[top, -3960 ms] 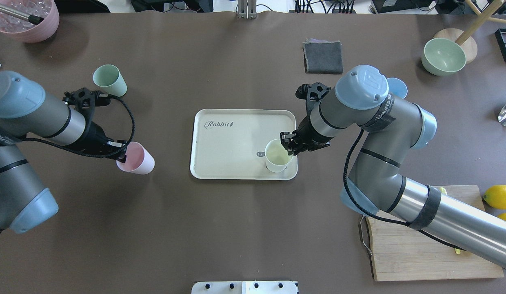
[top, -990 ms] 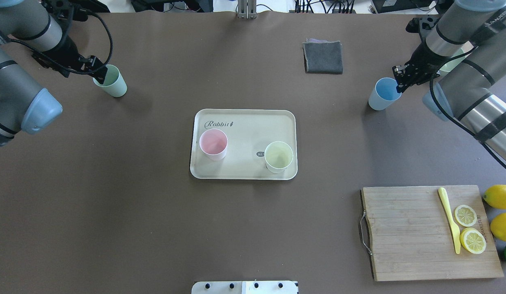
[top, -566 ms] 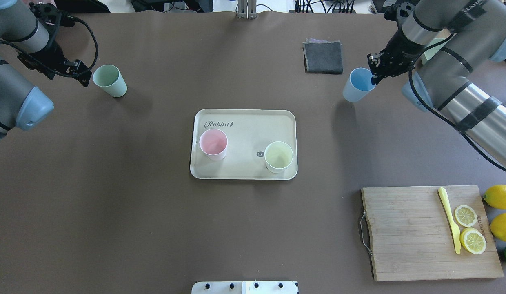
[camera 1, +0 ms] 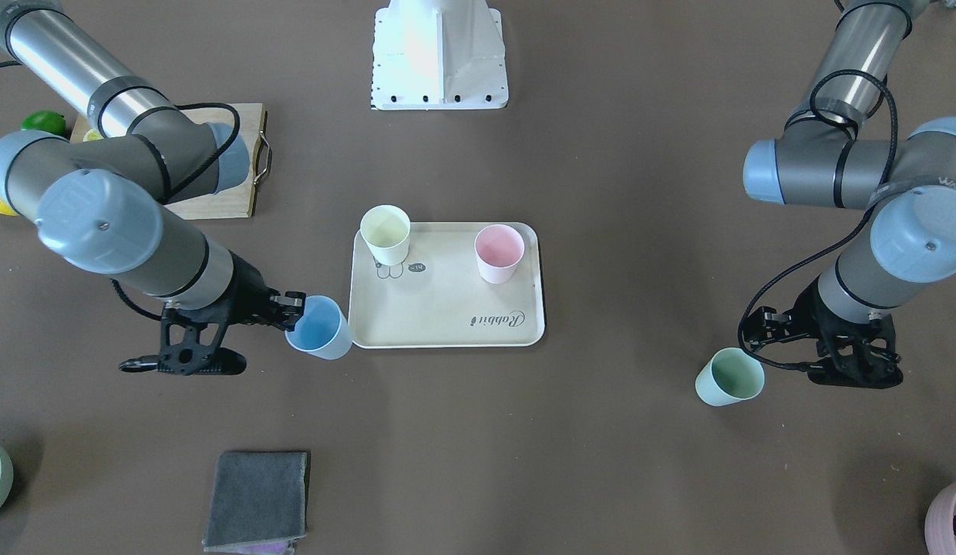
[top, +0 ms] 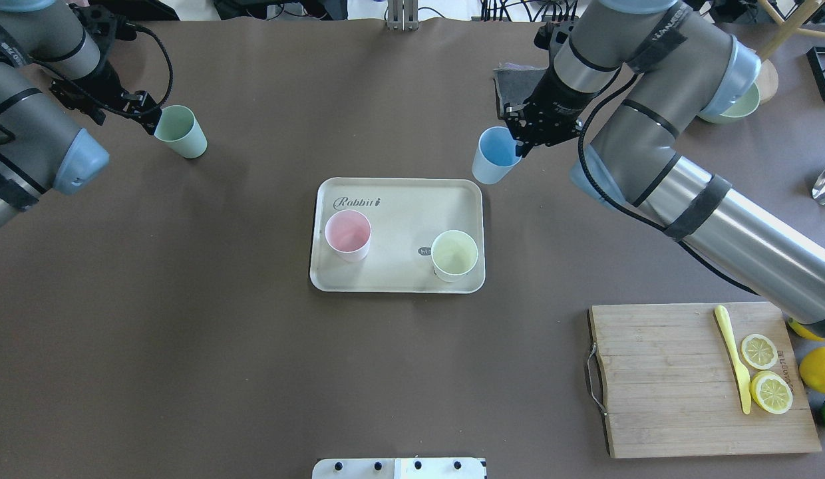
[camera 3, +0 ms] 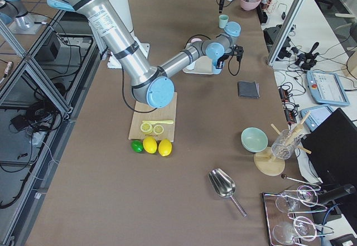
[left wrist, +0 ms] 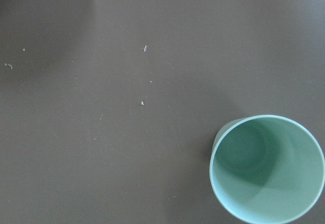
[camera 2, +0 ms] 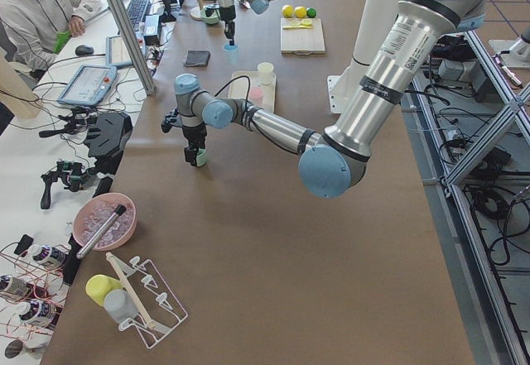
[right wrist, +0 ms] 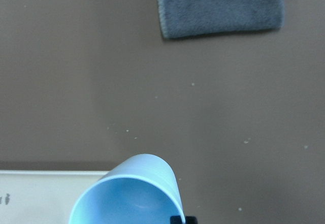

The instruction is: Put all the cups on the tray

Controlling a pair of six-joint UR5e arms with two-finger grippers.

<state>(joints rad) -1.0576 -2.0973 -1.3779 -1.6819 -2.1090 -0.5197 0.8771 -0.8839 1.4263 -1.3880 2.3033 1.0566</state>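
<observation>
The beige tray [top: 399, 203] lies at the table's middle, also in the front view [camera 1: 447, 308]. A pink cup [top: 348, 234] and a pale yellow cup [top: 454, 254] stand upright on it. My right gripper [top: 519, 136] is shut on the rim of the light blue cup [top: 494, 155] and holds it lifted and tilted just beyond the tray's far right corner; the cup also shows in the front view [camera 1: 318, 327]. The mint green cup [top: 179, 131] stands on the table at far left. My left gripper [top: 150, 114] hovers at its rim, open and holding nothing.
A grey cloth [camera 1: 254, 499] lies beyond the tray, partly under my right arm. A wooden cutting board [top: 678, 379] with a yellow knife and lemon slices is at near right, lemons [top: 818, 369] beside it. A pale green bowl [top: 742, 106] is far right.
My right gripper has carried the blue cup leftward from the far right toward the tray's far right corner. My left gripper has shifted back to the mint cup's rim.
</observation>
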